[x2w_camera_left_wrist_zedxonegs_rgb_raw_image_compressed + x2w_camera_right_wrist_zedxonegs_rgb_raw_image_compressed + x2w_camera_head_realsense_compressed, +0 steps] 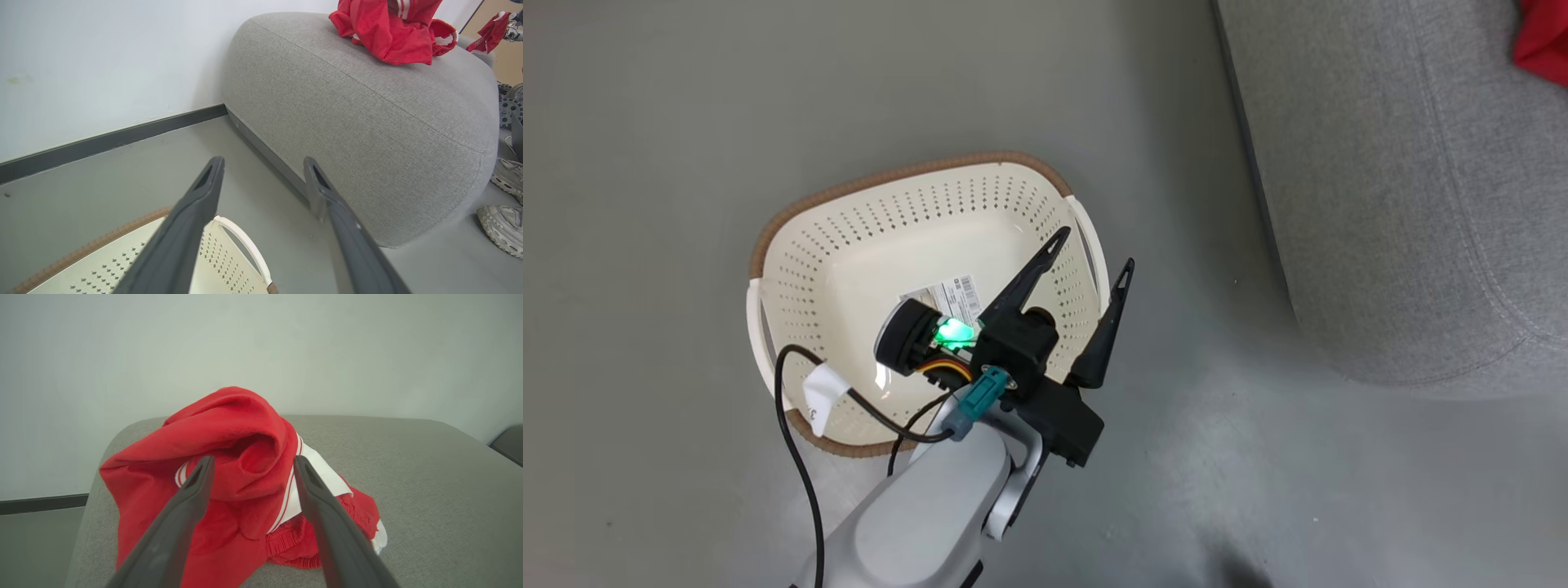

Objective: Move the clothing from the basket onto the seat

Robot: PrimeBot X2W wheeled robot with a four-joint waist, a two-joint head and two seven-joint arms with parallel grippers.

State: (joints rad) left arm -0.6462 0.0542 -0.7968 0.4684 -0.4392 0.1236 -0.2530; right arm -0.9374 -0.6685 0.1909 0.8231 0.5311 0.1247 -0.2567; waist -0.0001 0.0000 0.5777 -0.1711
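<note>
Basket (796, 269) bare inside; red clothing (237, 424) heaped on grey seat (408, 477). My right fingers (171, 531) spread wide astride heap, gripping nothing; left fingers (1029, 278) spread above basket. I judge transfer not done, clothing still to be grasped and moved.
</note>
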